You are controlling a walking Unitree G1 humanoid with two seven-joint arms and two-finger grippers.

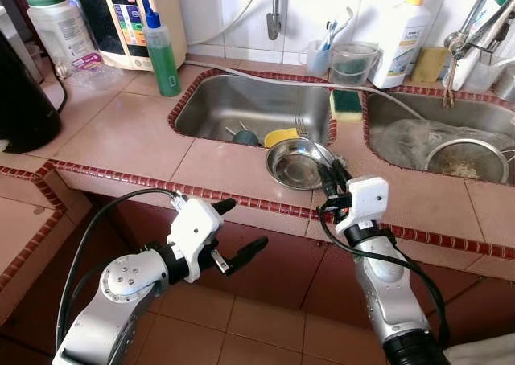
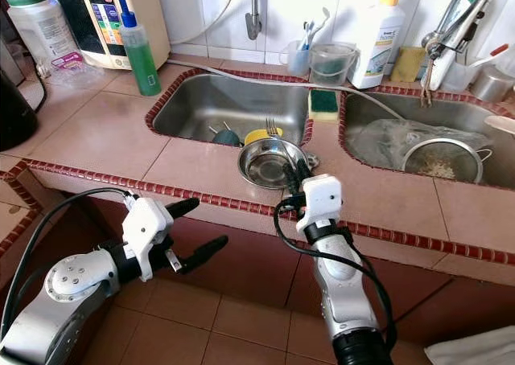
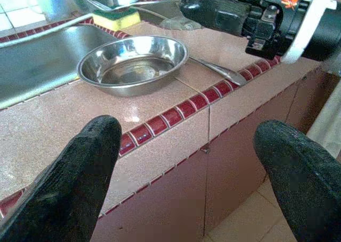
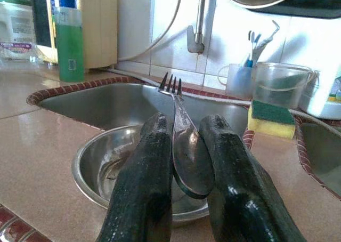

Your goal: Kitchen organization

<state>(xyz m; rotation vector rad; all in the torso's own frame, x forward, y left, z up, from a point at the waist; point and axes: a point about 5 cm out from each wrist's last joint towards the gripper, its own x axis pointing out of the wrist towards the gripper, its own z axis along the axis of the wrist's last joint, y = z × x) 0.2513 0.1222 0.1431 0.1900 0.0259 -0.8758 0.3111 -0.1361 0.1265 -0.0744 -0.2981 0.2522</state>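
Observation:
A steel bowl (image 1: pixel 294 164) sits on the pink tiled counter (image 1: pixel 121 136) in front of the left sink. My right gripper (image 1: pixel 331 174) hovers at the bowl's near right rim, shut on a fork (image 4: pixel 184 146) by its handle. The fork's tines (image 4: pixel 171 85) point up and away over the bowl (image 4: pixel 106 162). My left gripper (image 1: pixel 245 224) is open with nothing in it, above counter height and in front of the counter's red-trimmed edge. In the left wrist view a steel utensil handle (image 3: pixel 219 70) lies on the counter beside the bowl (image 3: pixel 133 61).
The left sink (image 1: pixel 241 100) holds a yellow cup (image 1: pixel 280 136) and a dark item. A green sponge (image 1: pixel 346 104) lies on the divider, a strainer (image 1: pixel 465 160) in the right sink. A green soap bottle (image 1: pixel 162 55) and a black kettle (image 1: pixel 20 100) stand left.

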